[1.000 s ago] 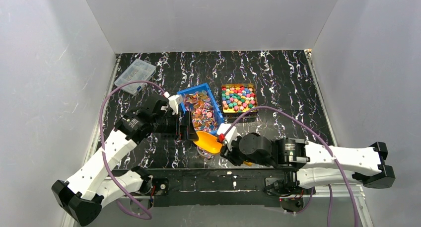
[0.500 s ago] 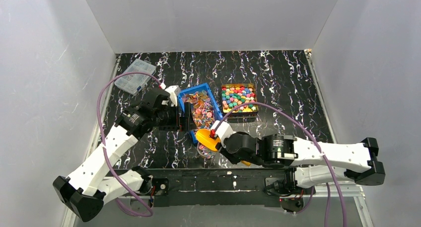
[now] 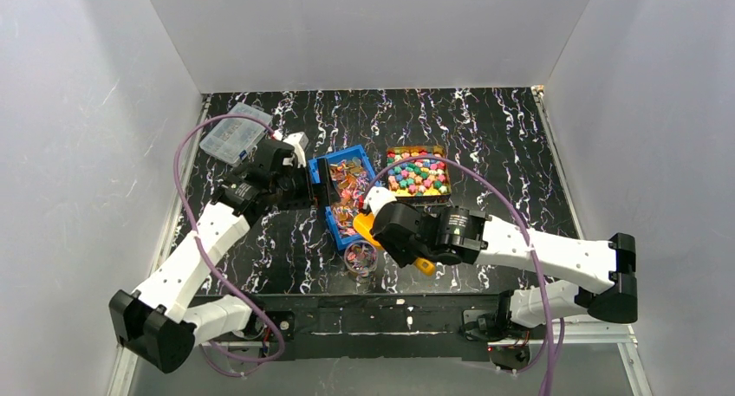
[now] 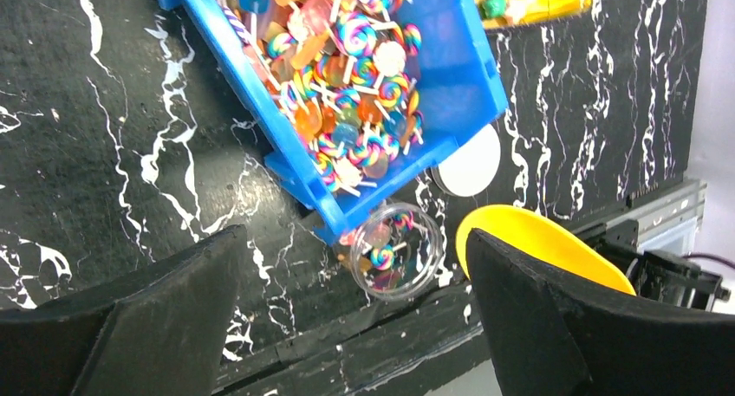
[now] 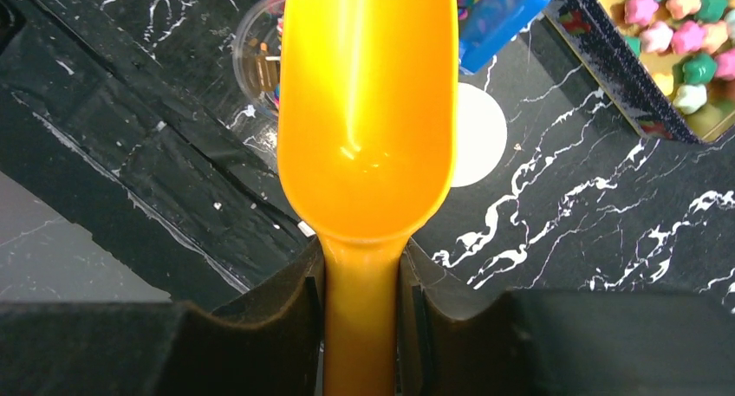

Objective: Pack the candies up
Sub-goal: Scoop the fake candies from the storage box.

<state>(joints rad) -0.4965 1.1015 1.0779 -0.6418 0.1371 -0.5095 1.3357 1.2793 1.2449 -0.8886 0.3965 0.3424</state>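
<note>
Jaws of our left gripper [image 4: 354, 240] gape, empty. Heap of candies [image 4: 347, 93] fills blue bin [image 4: 451, 84], long axis far-to-near, near end by clear cup [image 4: 394, 250] holding few. Our right gripper [image 5: 360, 279] clamps orange scoop [image 5: 368, 110], bowl empty, candies just beyond its tip; more in tray [image 5: 607, 62], right.

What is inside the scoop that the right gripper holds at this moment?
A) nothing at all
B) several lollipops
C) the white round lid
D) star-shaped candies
A: in the right wrist view the bowl of the orange scoop, gripped at its handle by the right gripper, shows only bare, shiny plastic.
</note>
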